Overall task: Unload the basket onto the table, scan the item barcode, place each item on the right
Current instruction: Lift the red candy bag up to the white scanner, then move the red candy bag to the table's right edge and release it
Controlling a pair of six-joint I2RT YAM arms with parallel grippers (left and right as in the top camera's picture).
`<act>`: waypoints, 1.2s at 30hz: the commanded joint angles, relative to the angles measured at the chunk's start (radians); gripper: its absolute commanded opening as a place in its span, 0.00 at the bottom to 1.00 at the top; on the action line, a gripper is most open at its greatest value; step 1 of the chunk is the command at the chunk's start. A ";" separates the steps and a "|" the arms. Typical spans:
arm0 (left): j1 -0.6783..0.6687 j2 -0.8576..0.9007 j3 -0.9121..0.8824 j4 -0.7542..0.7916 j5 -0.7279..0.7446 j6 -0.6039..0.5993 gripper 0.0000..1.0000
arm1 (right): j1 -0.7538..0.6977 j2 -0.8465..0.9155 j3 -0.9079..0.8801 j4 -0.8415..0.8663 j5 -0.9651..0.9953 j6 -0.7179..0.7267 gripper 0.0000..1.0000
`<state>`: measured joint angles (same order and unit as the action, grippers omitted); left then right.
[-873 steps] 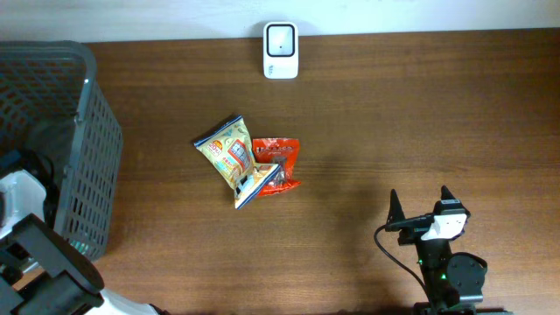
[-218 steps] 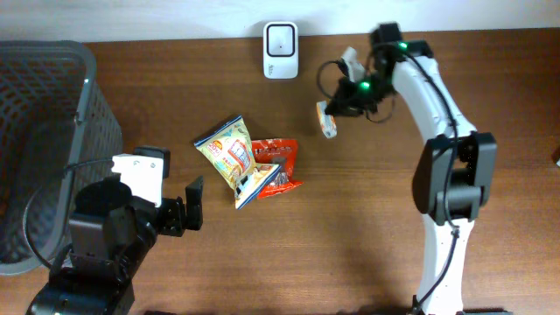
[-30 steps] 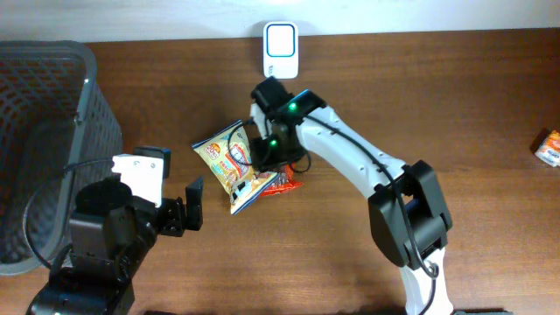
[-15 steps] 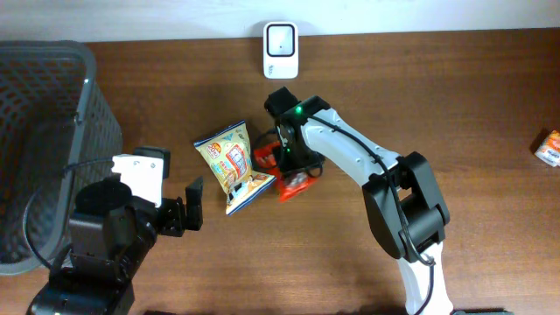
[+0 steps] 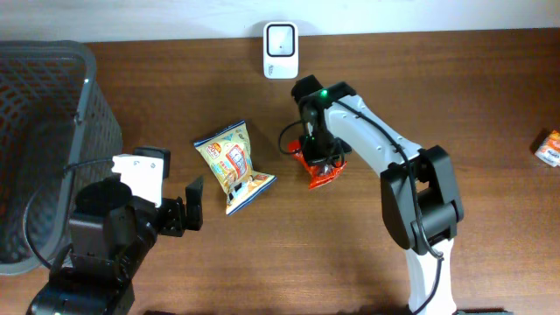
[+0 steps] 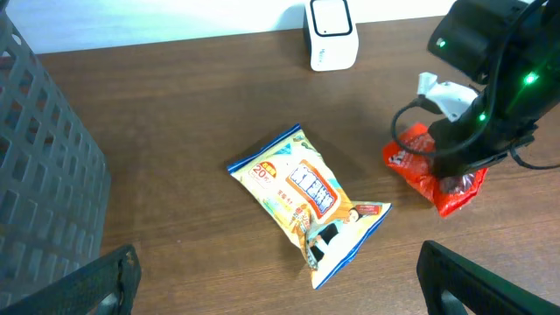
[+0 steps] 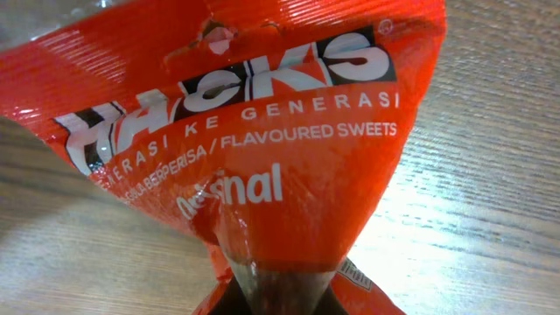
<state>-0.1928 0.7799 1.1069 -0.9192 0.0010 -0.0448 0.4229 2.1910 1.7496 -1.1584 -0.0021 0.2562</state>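
Hacks sweets packet [image 5: 322,171], red with white lettering, is pinched in the right end effector [image 5: 317,154], whose fingers are drawn together on the foil at mid-tabletop; the right wrist view shows the foil gathered to a narrow crease at the grip. Whether the packet's lower edge touches the wood cannot be told.

Nearest, at the left, the left end effector [image 5: 185,208] hangs above the tabletop [image 5: 157,105] with its fingers spread wide apart and nothing between them. Just beyond it lies a yellow snack bag [image 5: 234,166], flat on the wood, to the left of the red packet and apart from it. A grey mesh basket [image 5: 96,149] stands at the left edge. A small orange packet [image 5: 549,147] lies at the far right edge. Farthest, a white barcode scanner [image 5: 280,38] stands at the back edge, beyond the held packet and slightly left of it.
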 commanded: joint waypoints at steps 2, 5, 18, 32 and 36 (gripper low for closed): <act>0.006 0.000 -0.001 0.002 0.011 0.019 0.99 | -0.097 0.009 0.079 0.006 -0.119 0.004 0.04; 0.006 0.000 -0.001 0.002 0.011 0.019 0.98 | -0.146 -0.014 0.205 0.008 -0.158 -0.005 0.04; 0.006 0.000 -0.001 0.002 0.011 0.019 0.99 | -0.122 0.061 0.396 0.728 -0.145 -0.061 0.04; 0.006 0.000 -0.001 0.002 0.011 0.019 0.99 | -0.081 0.199 0.396 1.101 -0.138 -0.061 0.04; 0.006 0.000 -0.001 0.002 0.011 0.019 0.99 | -0.140 0.134 0.396 1.070 -0.135 -0.046 0.04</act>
<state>-0.1928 0.7799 1.1069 -0.9195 0.0010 -0.0444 0.3405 2.4187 2.1281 -0.0727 -0.1448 0.2024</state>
